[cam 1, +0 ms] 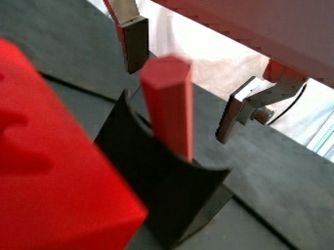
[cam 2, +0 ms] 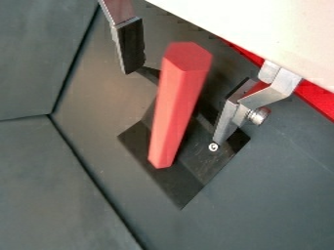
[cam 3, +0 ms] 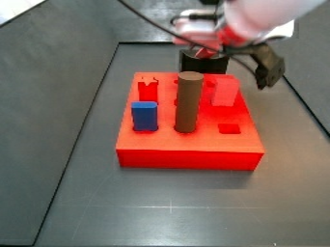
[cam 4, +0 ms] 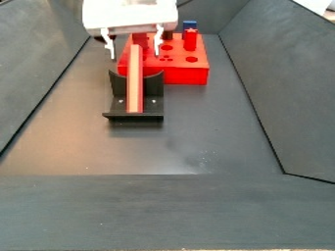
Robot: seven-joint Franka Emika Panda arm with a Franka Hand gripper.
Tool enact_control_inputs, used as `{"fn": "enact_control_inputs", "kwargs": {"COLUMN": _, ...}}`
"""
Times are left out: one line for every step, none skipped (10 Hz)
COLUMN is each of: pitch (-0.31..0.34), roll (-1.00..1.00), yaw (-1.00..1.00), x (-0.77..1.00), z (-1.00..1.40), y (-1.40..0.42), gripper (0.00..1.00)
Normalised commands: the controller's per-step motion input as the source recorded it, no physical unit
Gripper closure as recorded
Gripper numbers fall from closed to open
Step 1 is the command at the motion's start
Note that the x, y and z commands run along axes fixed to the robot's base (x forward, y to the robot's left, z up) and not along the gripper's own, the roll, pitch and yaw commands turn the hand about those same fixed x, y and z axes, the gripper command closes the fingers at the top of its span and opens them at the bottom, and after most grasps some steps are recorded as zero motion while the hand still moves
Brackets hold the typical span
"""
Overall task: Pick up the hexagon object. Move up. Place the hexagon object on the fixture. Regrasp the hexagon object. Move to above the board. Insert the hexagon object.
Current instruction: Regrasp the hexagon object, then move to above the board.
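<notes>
Between the claw's (cam 2: 183, 83) spread fingers, gripping nothing, the hexagon object (cam 2: 174, 103) leans on the fixture (cam 4: 132, 108), its long axis running up toward the claw.

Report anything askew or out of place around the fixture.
Nothing is damaged or spilled. The hexagon object leans tilted on the fixture, not flat. The gripper straddles it with jaws open, neither touching it.
</notes>
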Motion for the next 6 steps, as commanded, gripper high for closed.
{"fn": "enact_control_inputs", "kwargs": {"pitch": 0.0, "roll": 0.0, "yaw": 0.0, "x": 0.0, "z": 0.0, "y": 0.0, "gripper": 1.0}}
{"fn": "enact_control_inputs", "kwargs": {"pitch": -0.05, "roll": 0.05, "yaw": 0.13, "x": 0.02, "z": 1.0, "y": 0.07, "gripper": 1.0}}
{"fn": "enact_control_inputs", "kwargs": {"pitch": -0.054, "roll": 0.05, "yaw": 0.13, "x": 0.02, "z": 1.0, "y": 0.07, "gripper": 1.0}}
{"fn": "enact_control_inputs", "kwargs": {"pitch": -0.06, "roll": 0.02, "yaw": 0.08, "x": 0.01, "z": 1.0, "y": 0.06, "gripper": 1.0}}
{"fn": "enact_control_inputs", "kwargs": {"pitch": -0.062, "roll": 0.0, "yaw": 0.05, "x": 0.01, "z": 1.0, "y": 0.06, "gripper": 1.0}}
{"fn": "enact_control_inputs", "kwargs": {"pitch": -0.057, "roll": -0.02, "yaw": 0.01, "x": 0.0, "z": 1.0, "y": 0.06, "gripper": 1.0}}
